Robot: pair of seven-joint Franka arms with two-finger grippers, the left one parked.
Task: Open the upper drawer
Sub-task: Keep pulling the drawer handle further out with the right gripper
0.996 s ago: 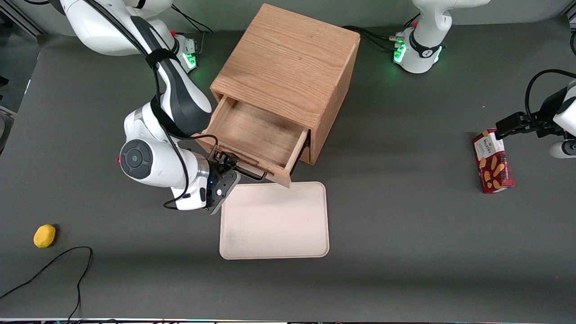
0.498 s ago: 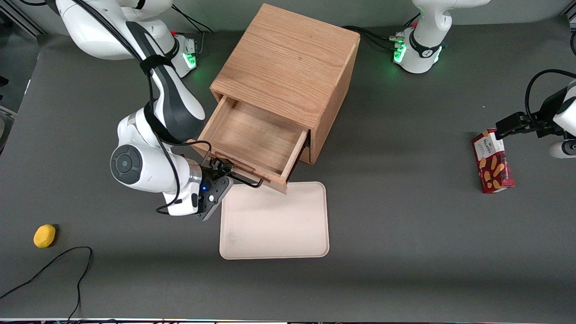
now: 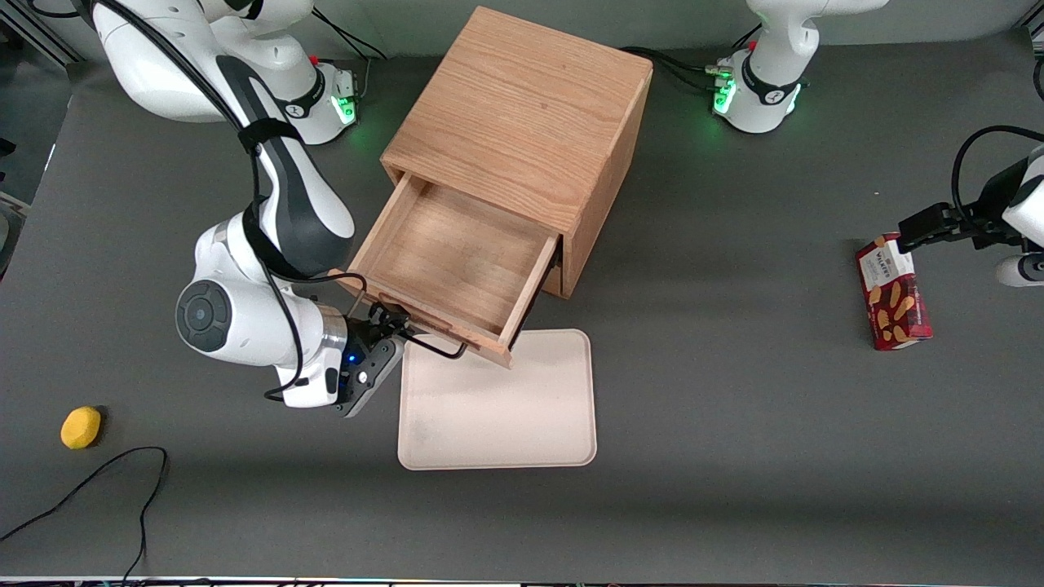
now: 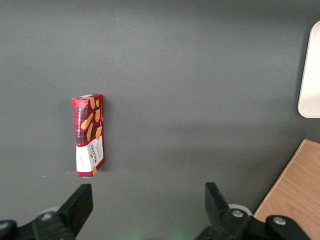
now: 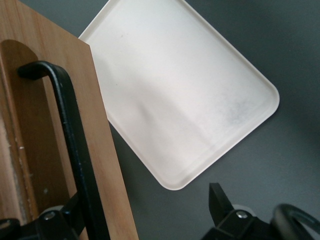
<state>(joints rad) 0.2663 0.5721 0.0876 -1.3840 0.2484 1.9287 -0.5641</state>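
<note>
Upper drawer (image 3: 444, 262) stands well out; claw (image 3: 397, 319), spread wide with one finger hooked inside the handle (image 3: 432, 346), should pull straight, above the tray (image 3: 497, 403).

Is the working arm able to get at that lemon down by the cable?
Probably yes. The lemon sits in the open toward the working arm's end of the table, with nothing around it, but the gripper is at the upper drawer's handle.
</note>
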